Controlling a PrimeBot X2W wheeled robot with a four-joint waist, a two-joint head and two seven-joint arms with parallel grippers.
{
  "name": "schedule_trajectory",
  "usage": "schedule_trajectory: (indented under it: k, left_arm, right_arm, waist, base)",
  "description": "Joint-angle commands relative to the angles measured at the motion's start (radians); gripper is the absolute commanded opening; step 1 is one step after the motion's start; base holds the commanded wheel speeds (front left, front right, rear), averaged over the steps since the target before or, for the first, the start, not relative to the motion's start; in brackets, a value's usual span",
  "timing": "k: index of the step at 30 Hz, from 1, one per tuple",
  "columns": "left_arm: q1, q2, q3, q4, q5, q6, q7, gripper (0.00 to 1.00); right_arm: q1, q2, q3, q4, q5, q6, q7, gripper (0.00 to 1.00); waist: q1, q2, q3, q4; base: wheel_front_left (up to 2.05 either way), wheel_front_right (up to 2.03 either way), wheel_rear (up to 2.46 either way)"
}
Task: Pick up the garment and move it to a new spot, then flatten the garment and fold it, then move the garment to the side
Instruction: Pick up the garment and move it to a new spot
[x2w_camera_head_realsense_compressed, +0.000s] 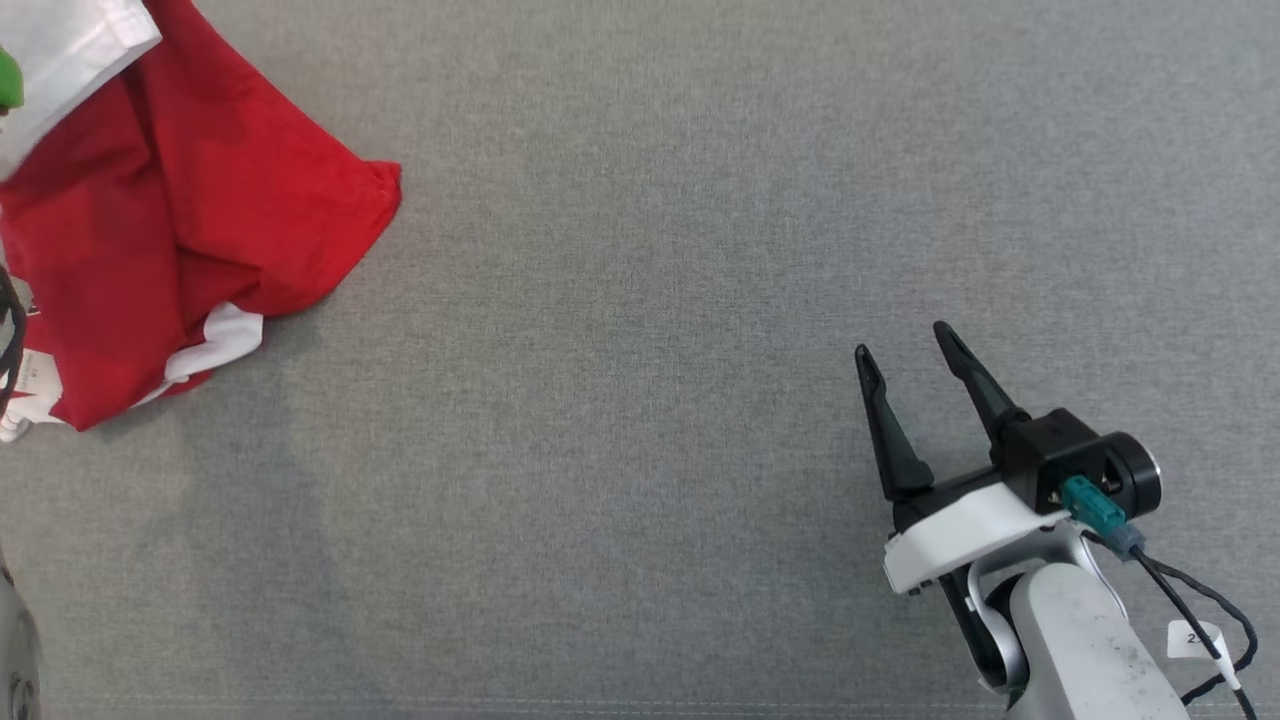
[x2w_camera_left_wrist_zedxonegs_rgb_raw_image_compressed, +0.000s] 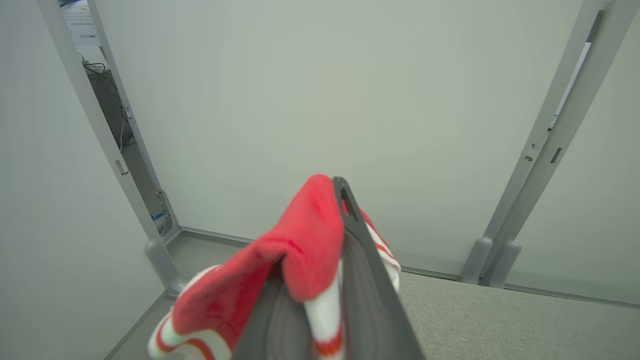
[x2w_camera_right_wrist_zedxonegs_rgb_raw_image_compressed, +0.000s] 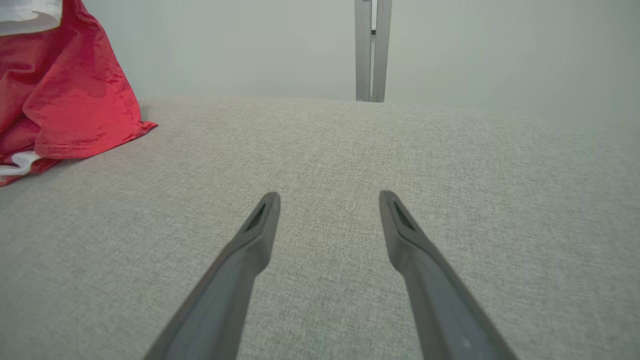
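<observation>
The garment is red with white trim and hangs bunched at the far left of the head view, its lower folds resting on the grey cloth surface. In the left wrist view my left gripper is shut on a fold of the garment, red and white cloth wrapped over its fingers. My right gripper stands open at the lower right, well away from the garment, nothing between its fingers. The right wrist view shows that gripper open over bare cloth, with the garment at the upper left.
The grey cloth surface runs wide between the garment and my right gripper. Pale wall panels with grey metal posts stand beyond the surface's far edge. A black cable trails from my right wrist.
</observation>
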Motion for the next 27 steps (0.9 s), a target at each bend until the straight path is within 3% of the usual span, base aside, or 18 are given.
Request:
schedule_trajectory:
  k: [1, 7, 14, 20, 27]
  left_arm:
    - [-0.017, -0.002, -0.016, -0.025, 0.015, -0.004, 0.008, 0.00]
    - [-0.047, -0.044, -0.082, -0.152, 0.022, -0.016, 0.060, 0.00]
    - [-0.078, -0.127, -0.135, -0.283, -0.006, -0.018, 0.103, 0.00]
    - [-0.036, -0.231, -0.173, -0.349, -0.051, -0.020, 0.115, 0.00]
    - [0.053, -0.308, -0.264, -0.341, -0.087, -0.021, 0.106, 0.00]
  right_arm:
    - [0.017, -0.001, 0.006, 0.013, 0.015, 0.000, -0.013, 1.00]
    - [0.043, -0.001, 0.030, 0.060, 0.068, 0.000, -0.038, 1.00]
    - [0.065, -0.001, 0.043, 0.083, 0.082, 0.000, -0.047, 1.00]
    - [0.065, -0.001, 0.034, 0.077, 0.083, 0.000, -0.049, 1.00]
    - [0.050, 0.000, 0.036, 0.068, 0.102, 0.000, -0.053, 1.00]
  waist:
    - [-0.0001, 0.0000, -0.128, -0.016]
    - [-0.0001, 0.0000, -0.216, -0.091]
    - [-0.0001, 0.0000, -0.254, -0.233]
    - [-0.0001, 0.0000, -0.232, -0.358]
    - [-0.0001, 0.0000, -0.161, -0.463]
  base:
    - [0.00, 0.00, 0.00]
    - [0.00, 0.00, 0.00]
    - [0.00, 0.00, 0.00]
    - [0.00, 0.00, 0.00]
    - [0.00, 0.00, 0.00]
